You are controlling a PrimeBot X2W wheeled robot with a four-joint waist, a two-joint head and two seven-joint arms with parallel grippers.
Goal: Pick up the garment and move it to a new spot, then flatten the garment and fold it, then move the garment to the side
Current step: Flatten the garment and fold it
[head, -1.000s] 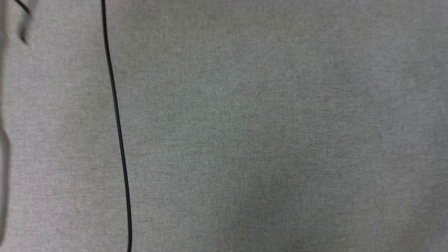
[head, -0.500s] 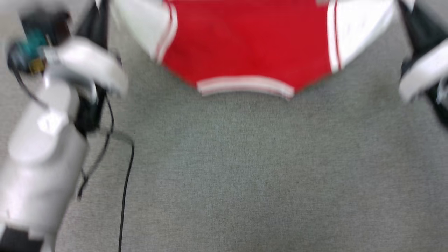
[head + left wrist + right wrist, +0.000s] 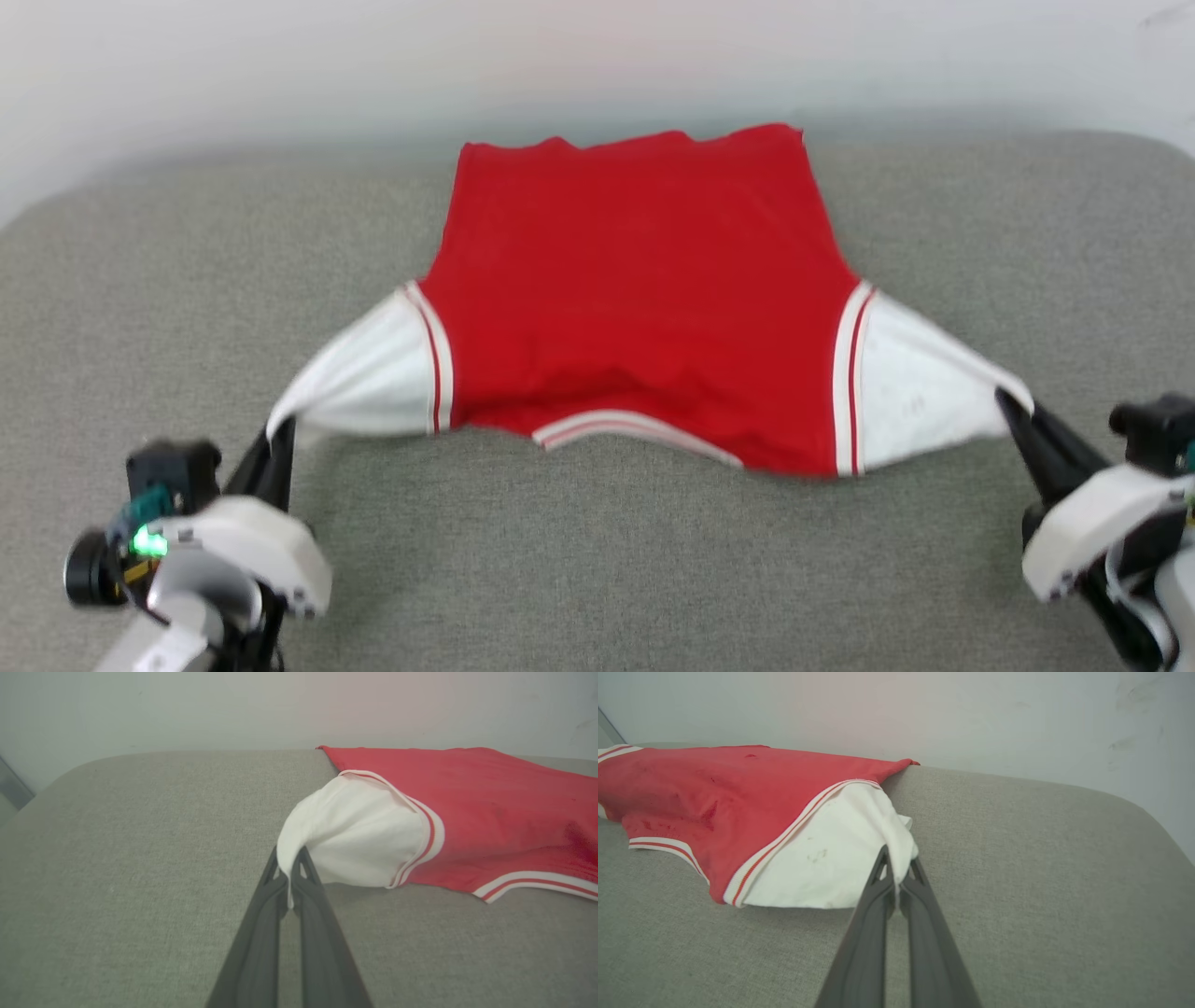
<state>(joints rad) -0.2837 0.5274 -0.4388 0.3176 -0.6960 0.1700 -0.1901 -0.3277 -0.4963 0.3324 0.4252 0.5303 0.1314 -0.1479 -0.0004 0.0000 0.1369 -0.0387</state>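
Since the garment [image 3: 635, 308] is thin knit cloth, it should be light, limp and ready to sag or crease wherever it goes unheld. It therefore wants two holds well apart rather than one. It has them: the left gripper [image 3: 278, 431] is closed on the tip of the left sleeve [image 3: 369, 378], and the right gripper [image 3: 1010, 403] is closed on the tip of the right sleeve [image 3: 910, 392]. Each pinches a small bunch of white cloth between its dark fingers, a narrow bite that could slip under a hard pull.

The shirt lies spread on the grey upholstered surface [image 3: 597, 560], red body in the middle, hem [image 3: 635, 140] at the far side and striped collar [image 3: 625, 427] at the near edge. Both sleeves are drawn out to left and right towards the near side. No lettering shows, so the back is probably uppermost.

Just beyond the hem rises a pale wall [image 3: 597, 56], which leaves little room on the far side. Open grey cloth lies near, left and right of the shirt. For folding, I judge the shoulders or hem corners to be better holds than the sleeve tips.
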